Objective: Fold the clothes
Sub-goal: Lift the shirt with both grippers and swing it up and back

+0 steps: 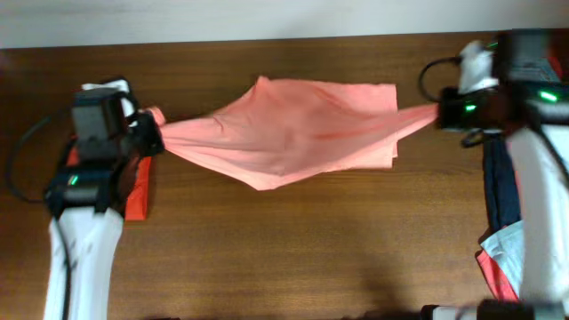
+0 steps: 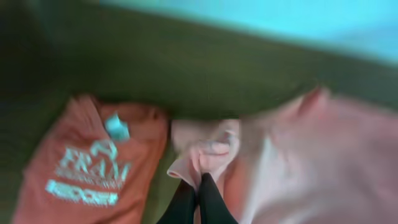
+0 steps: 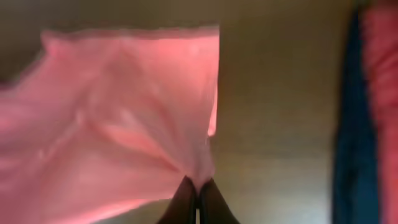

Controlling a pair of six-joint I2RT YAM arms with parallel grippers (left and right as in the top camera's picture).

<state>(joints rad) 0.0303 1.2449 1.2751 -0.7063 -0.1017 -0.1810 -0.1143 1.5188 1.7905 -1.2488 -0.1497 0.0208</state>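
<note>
1. The brown wooden table [image 1: 293, 244] spans the overhead view from side to side.
2. The large, soft, slightly shiny salmon-pink T-shirt [image 1: 293, 133] is held up over the middle of the table, towards its far edge. It is pulled out sideways into a long diamond shape, tapering to a point at each end. Whether its middle touches the tabletop cannot be told.
3. The white-covered left arm [image 1: 80, 249] stands at the left end of the T-shirt. The white-covered right arm [image 1: 544, 204] stands at the right end.
4. A pile of clothes lies at the table's right edge, partly under the right arm: a navy garment [image 1: 502, 191], a grey-blue garment [image 1: 508, 238] and a red garment [image 1: 498, 271].
5. A folded red shirt with white FRAM lettering [image 2: 87, 168] lies flat just beside the left gripper, apart from the stretched cloth.
6. The left gripper [image 2: 199, 183] is clenched on a bunched left tip of the salmon-pink T-shirt, its black fingers pressed together.
7. The right gripper [image 3: 198, 190] is likewise clamped on the right tip, where the cloth gathers into folds.
</note>
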